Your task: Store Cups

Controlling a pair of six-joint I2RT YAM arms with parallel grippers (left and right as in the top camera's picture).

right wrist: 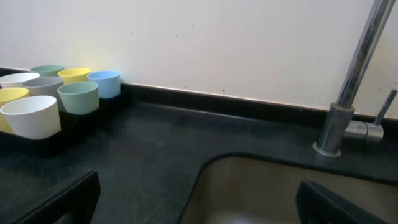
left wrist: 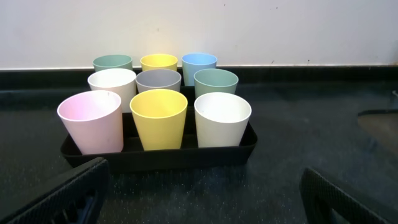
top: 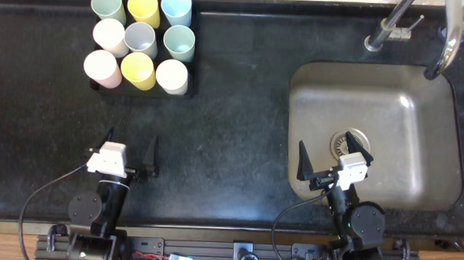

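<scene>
Dark speckled counter [top: 233,106] fills the top view, with a pale wall behind it in the wrist views. At the upper left of the top view a black tray [left wrist: 155,160] holds nine upright cups [top: 140,40] in three rows of three: green, yellow and blue farthest up, white, grey and green in the middle, pink, yellow and white nearest the arms. A steel sink [top: 420,138] sits at the right, its faucet [top: 389,27] at the upper right. The left gripper [top: 129,147] is at the lower left, below the tray and well apart from it, its fingers spread wide and holding nothing. The right gripper [top: 331,152] is at the sink's lower left corner, perhaps over the basin's edge, its fingers also spread apart and holding nothing.
</scene>
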